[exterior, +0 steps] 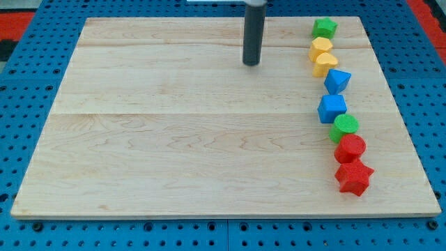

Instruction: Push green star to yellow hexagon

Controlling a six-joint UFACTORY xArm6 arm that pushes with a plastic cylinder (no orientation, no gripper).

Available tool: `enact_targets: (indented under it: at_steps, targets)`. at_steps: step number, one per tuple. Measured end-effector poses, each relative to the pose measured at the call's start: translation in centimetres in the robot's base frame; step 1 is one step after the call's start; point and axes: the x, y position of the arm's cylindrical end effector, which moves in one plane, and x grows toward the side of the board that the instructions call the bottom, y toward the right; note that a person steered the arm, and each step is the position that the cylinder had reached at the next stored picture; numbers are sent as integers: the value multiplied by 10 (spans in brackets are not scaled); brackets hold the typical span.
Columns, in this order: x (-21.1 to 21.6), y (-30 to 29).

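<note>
My rig carries no pincer, so there is nothing to report as spread or pressed together; I only have the dark rod, and my tip (251,63) sits on the counter (174,139) near the view's top, a little right of centre.

The green star (324,28) lies well apart from my tip, off toward the view's right and slightly higher in the view, close to the counter's top right corner. Bare wood separates them, and nothing touches my tip.

The star is bright green, small and chunky, with short blunt points; its top face catches more light than its sides. It heads a loose column of blocks running down the right side of the counter. Just below it comes the yellow hexagon (320,48), and the two look as if they touch or nearly touch; I cannot tell which.

A second yellow block (325,64), rounded and possibly heart-shaped, presses against the hexagon from below. Then follow a blue block (337,81) with angled faces, a blue cube (332,108), a green cylinder (344,127), a red cylinder (350,148) and a red star (354,177) nearest the view's bottom.

The wooden counter rests on a blue perforated base (28,84).
</note>
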Motion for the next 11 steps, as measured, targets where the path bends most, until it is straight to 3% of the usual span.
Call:
enact_targets:
  at_steps: [1,2,4,6,9,10,11]
  targets:
    - [-65,7]
    - [-99,28]
    - [-101,142]
    - [-100,186]
    - [-59,164]
    - [-57,176]
    - [-27,193]
